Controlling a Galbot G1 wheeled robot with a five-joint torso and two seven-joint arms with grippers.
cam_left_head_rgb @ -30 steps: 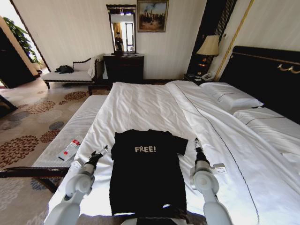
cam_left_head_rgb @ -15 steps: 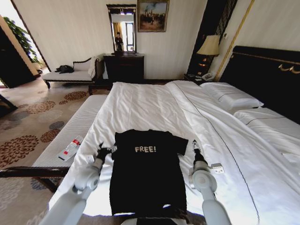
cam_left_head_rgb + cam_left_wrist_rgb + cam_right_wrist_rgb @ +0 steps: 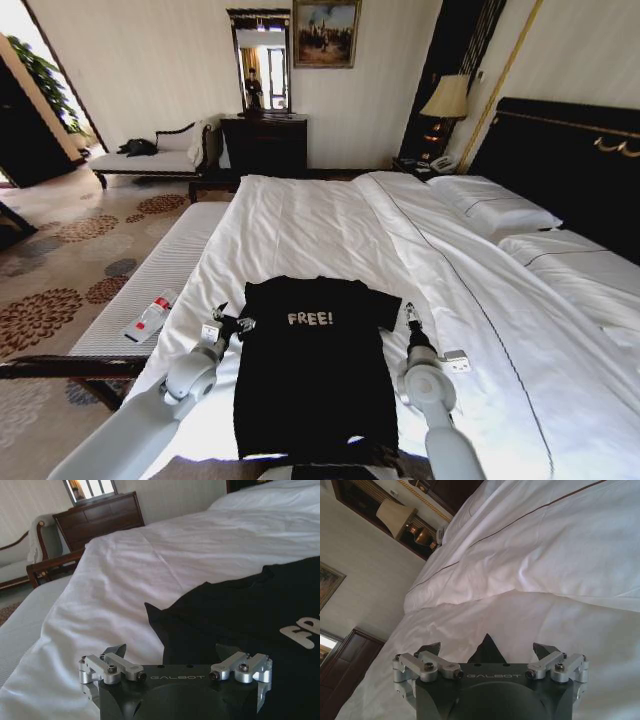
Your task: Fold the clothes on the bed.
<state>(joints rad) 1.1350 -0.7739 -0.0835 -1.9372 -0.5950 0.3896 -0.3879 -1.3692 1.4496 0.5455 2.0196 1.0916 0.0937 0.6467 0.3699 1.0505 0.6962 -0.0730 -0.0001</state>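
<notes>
Black T-shirt (image 3: pixel 315 365) lies flat at the bed's (image 3: pixel 330 225) near edge; both arms have crept inward, left gripper (image 3: pixel 232 322) reaching its sleeve, right gripper (image 3: pixel 409 318) beside the other. Left wrist: jaws spread over the sleeve (image 3: pixel 165 617). Right wrist: jaws spread at the sleeve tip (image 3: pixel 487 650). Grasping looks imminent.

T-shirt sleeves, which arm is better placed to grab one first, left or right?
Probably the left. The left gripper sits right at the T-shirt's sleeve edge, jaws open. The right gripper hovers just beyond the other sleeve over the bed, jaws also open.
</notes>
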